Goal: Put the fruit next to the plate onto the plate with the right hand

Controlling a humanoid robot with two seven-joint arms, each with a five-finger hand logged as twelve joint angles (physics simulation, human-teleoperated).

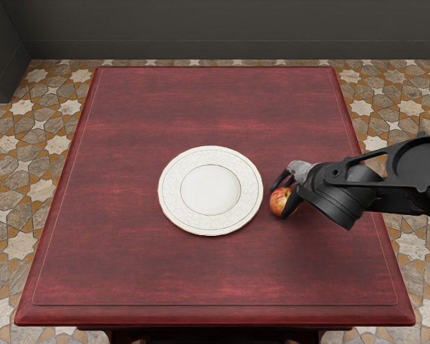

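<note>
A white plate [211,189] with a patterned rim lies near the middle of the dark red table [165,107]. Just to its right a red and yellow apple [279,201] rests on the tabletop, a small gap from the plate's rim. My right hand [287,193] reaches in from the right edge on a black arm. Its dark fingers [280,178] curl around the apple from above and behind, and one finger hides the fruit's right side. The apple appears to sit on the table still.
The table's right edge runs close behind my forearm [387,186]. A patterned tile floor surrounds the table. No other objects stand on the tabletop.
</note>
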